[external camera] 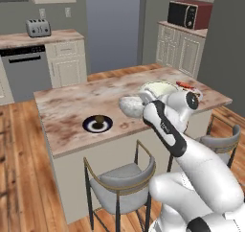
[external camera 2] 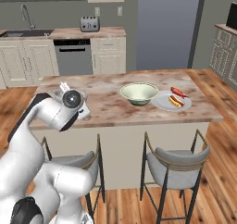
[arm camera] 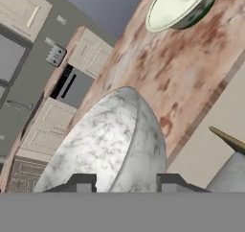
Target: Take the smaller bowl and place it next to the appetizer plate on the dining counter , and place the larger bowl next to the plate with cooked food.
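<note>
The gripper was clamped on the smaller bowl's rim, holding it above the dining counter; the appetizer plate sat near, off toward the microwave side.

The arm extends forward from the base, elbow bent, wrist angled toward the dining counter. In the hand view the gripper has one finger on each side of the rim of the smaller bowl, gripping it.
</note>
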